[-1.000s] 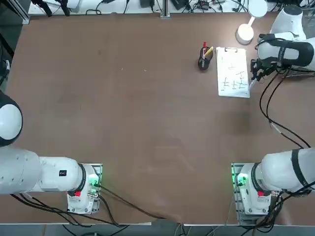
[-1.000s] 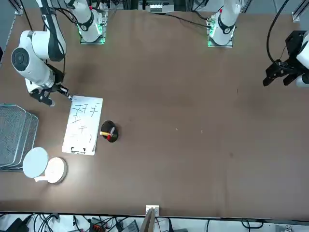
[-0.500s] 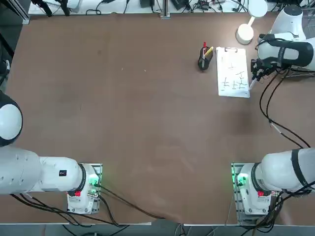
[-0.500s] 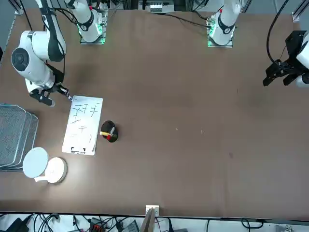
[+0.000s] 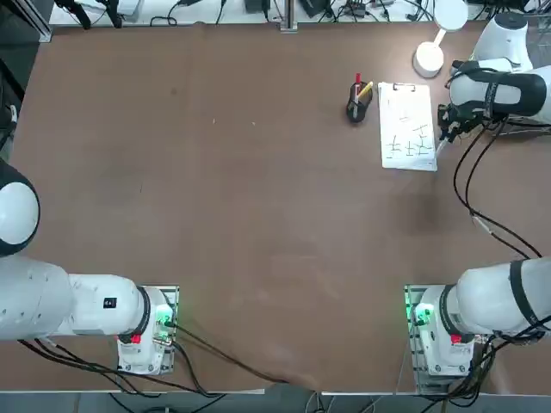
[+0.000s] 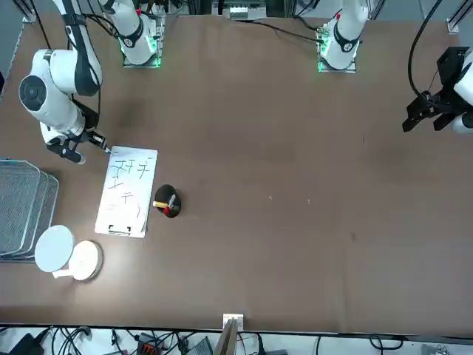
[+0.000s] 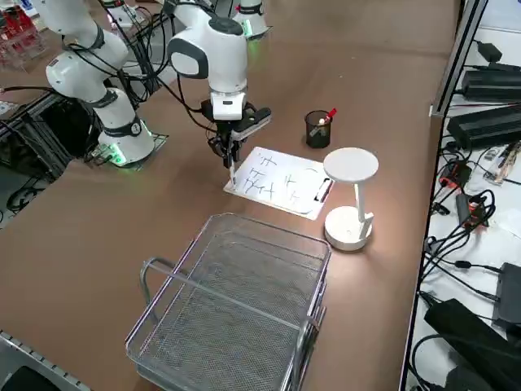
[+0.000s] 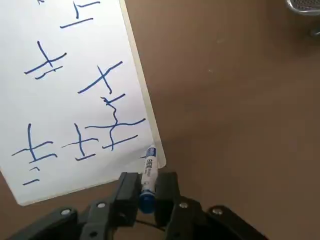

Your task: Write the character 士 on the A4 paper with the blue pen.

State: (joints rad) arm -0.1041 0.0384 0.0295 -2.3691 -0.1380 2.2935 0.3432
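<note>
The A4 paper lies at the far right of the table, clipped at its far short edge, with several blue cross-like characters on it. My right gripper is shut on the blue pen, which points down at the sheet's near right corner. The tip sits right at the paper's edge, beside the nearest character. From overhead, the right gripper hovers just right of the sheet. In the side view the blue pen hangs upright under the gripper at the corner of the paper.
A black pen cup holding a red and a yellow pen stands left of the sheet. A white desk lamp stands beyond the clip. A wire basket sits on the table's right side, next to the lamp.
</note>
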